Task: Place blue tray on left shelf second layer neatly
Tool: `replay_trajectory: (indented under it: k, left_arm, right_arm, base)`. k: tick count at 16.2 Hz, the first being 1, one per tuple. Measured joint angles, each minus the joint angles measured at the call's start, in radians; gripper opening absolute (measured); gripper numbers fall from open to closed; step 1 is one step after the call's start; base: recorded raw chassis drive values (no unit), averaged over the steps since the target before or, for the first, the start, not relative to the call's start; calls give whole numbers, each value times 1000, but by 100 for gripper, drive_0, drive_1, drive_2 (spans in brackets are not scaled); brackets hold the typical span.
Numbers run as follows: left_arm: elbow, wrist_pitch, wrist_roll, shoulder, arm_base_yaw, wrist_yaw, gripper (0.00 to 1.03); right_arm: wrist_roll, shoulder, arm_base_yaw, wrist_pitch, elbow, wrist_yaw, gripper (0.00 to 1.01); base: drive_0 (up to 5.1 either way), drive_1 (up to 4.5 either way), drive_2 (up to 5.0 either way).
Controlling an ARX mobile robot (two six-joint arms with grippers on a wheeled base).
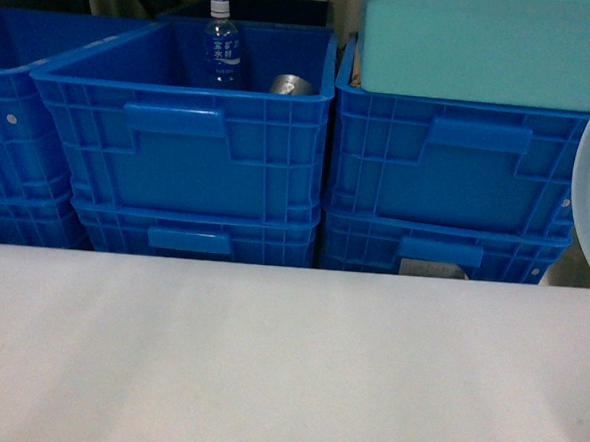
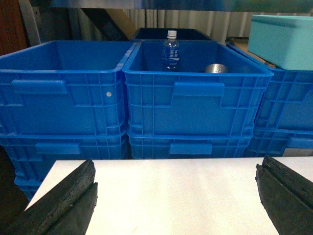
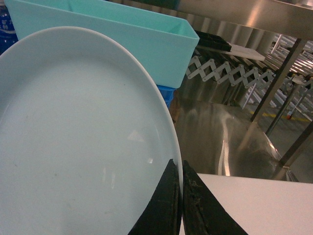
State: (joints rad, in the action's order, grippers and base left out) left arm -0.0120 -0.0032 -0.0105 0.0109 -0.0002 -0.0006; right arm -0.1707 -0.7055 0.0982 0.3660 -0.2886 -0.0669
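Behind the white table (image 1: 266,370), you face stacked blue crates (image 1: 194,145), one holding a bottle (image 1: 222,56), with a turquoise box (image 1: 486,42) on the right stack. Your right gripper (image 3: 180,196) pinches the tray (image 3: 73,137) by its rim, held on edge at the right of the head view, while your left gripper (image 2: 176,196) hangs spread and empty over the table. With so thin a rim grip, I judge the glossy tray could slip or twist if you swing it fast, or clip the box or a shelf (image 3: 283,73) post.
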Motion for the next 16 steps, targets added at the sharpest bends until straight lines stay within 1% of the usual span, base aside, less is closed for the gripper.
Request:
replay_trajectory:
  k: [2, 10, 13, 16]
  left_arm:
    - [0, 0, 0, 0, 0, 0, 98]
    - [0, 0, 0, 0, 0, 0, 98]
    - [0, 0, 0, 0, 0, -3, 98]
    - [0, 0, 0, 0, 0, -1, 98]
  right_arm:
    - [-7, 0, 0, -6, 0, 0, 2]
    - [-7, 0, 0, -6, 0, -1, 2]
    - [-7, 0, 0, -2, 0, -7, 2]
    - [-7, 0, 0, -4, 3, 0, 2]
  base:
    - [0, 0, 0]
    - [-13, -13, -13]
    - [262, -473, -473]
    - [301, -522, -330]
